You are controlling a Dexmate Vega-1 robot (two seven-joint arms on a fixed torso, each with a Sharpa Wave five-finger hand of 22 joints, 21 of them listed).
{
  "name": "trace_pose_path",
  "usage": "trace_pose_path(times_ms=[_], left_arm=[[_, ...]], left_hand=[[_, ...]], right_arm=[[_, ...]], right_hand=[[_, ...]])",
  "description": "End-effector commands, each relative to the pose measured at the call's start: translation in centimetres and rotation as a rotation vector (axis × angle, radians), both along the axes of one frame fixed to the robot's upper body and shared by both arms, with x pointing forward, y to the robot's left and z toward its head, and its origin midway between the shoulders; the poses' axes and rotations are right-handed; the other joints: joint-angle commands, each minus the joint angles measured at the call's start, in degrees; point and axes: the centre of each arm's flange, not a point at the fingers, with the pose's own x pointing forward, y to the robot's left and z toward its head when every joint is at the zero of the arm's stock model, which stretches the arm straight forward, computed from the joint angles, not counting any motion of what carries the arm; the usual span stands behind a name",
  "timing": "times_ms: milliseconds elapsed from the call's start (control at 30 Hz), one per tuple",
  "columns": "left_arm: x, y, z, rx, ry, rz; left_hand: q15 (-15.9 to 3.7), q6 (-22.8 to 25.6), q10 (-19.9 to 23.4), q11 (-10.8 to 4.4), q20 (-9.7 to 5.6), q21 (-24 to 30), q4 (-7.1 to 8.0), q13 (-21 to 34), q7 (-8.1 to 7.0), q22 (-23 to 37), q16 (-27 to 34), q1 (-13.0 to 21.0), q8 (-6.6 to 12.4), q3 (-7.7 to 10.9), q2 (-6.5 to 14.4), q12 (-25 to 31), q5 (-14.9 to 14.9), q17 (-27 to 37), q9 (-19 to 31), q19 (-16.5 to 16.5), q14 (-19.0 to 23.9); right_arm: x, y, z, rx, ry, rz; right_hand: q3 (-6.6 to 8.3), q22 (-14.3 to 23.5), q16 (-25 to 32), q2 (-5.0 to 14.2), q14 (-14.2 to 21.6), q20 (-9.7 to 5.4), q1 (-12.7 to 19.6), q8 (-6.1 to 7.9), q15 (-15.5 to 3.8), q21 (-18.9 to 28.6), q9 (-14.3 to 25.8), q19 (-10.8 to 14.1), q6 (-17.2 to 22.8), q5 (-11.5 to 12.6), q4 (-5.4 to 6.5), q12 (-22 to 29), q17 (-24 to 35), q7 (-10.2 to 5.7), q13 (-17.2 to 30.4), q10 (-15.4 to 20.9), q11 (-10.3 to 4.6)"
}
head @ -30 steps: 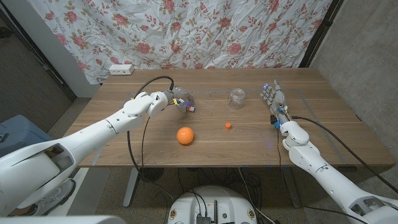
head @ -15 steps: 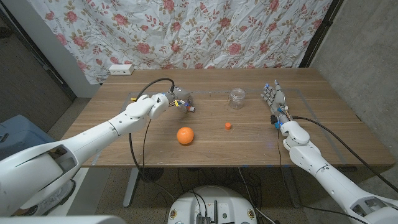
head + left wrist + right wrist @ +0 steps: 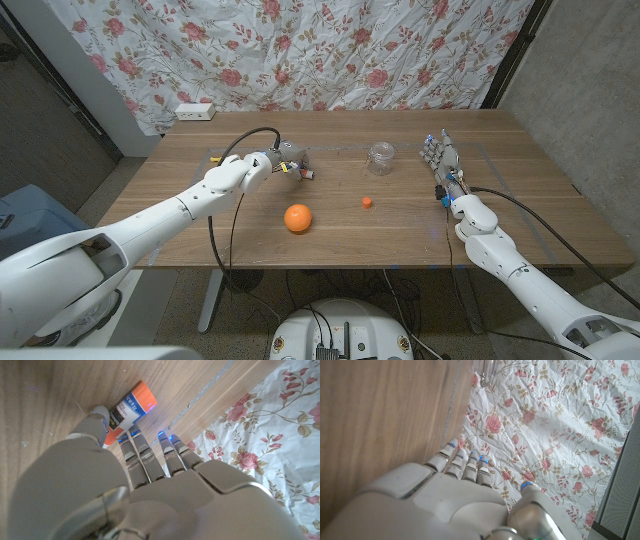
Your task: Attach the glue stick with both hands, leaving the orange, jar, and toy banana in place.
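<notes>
In the head view the left hand (image 3: 283, 159) sits on the far left part of the table (image 3: 330, 235), fingers curled down over the glue stick (image 3: 307, 174), whose end pokes out on the side toward the jar. The right hand (image 3: 437, 156) is held well above the table near the right side, fingers straight, close together and holding nothing. The jar (image 3: 380, 157) stands between the two hands. An orange (image 3: 297, 218) lies nearer the robot, and a small orange cap (image 3: 367, 202) lies between orange and jar, apart from both.

In the left wrist view the left hand (image 3: 125, 490) reaches over the glue stick (image 3: 131, 406), which lies on the wood; the thumb (image 3: 95, 419) touches its end, but whether it is actually gripped I cannot tell.

In the right wrist view the right hand (image 3: 445, 500) shows fingers (image 3: 465, 462) extended side by side, empty, above the table (image 3: 380, 420), with floral cloth (image 3: 555, 415) beyond.
</notes>
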Motion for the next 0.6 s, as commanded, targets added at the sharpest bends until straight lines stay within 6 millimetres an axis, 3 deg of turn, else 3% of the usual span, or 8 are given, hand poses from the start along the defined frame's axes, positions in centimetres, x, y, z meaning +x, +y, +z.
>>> trace_pose_path(times_ms=[33, 333, 600], left_arm=[[0.41, 0.11, -0.25, -0.012, 0.004, 0.010], [0.74, 0.18, -0.38, -0.022, -0.005, 0.014], [0.63, 0.47, -0.12, -0.032, -0.041, 0.006]], left_hand=[[-4.17, 1.62, 3.22, -0.03, -1.24, 0.29, -0.07, 0.29, 0.02, 0.10, 0.24, 0.59, -0.31, -0.62, 0.28, 0.69, 0.32, 0.12, 0.19, 1.11, 1.72], [-5.23, 9.32, 7.67, -0.19, -1.52, 0.29, -0.35, 0.36, 1.26, 0.12, 0.05, 1.93, 0.74, -1.37, 0.82, 0.49, 0.35, 0.09, 0.19, 2.70, 4.34], [-6.27, 15.66, 12.31, -0.25, -1.67, 0.48, -0.29, 0.64, 1.49, 0.13, 0.03, 3.45, 1.37, -1.79, 1.95, 1.07, 0.33, 0.15, 0.21, 4.57, 6.42]], right_arm=[[0.29, 0.02, 0.06, 0.001, 0.006, -0.004], [0.41, 0.04, 0.21, -0.004, 0.010, -0.012], [0.50, 0.11, 0.38, -0.007, 0.011, -0.014]], right_hand=[[0.16, 0.17, 0.35, 1.81, 0.78, -0.31, 0.20, 0.28, 0.01, 0.28, 0.18, 0.17, 0.80, 0.13, 0.09, 0.20, -0.05, -0.09, 0.18, 0.36, 0.11], [0.29, 0.17, 0.36, 1.88, 0.77, -0.30, 0.11, 0.31, -0.02, 0.29, 0.18, 0.20, 1.04, 0.14, 0.14, 0.21, -0.09, -0.31, 0.18, 0.44, -0.02], [0.40, 0.17, 0.36, 1.95, 0.75, -0.31, 0.03, 0.30, -0.02, 0.32, 0.18, 0.29, 1.16, 0.15, 0.20, 0.22, -0.13, -0.34, 0.18, 0.52, -0.01]])
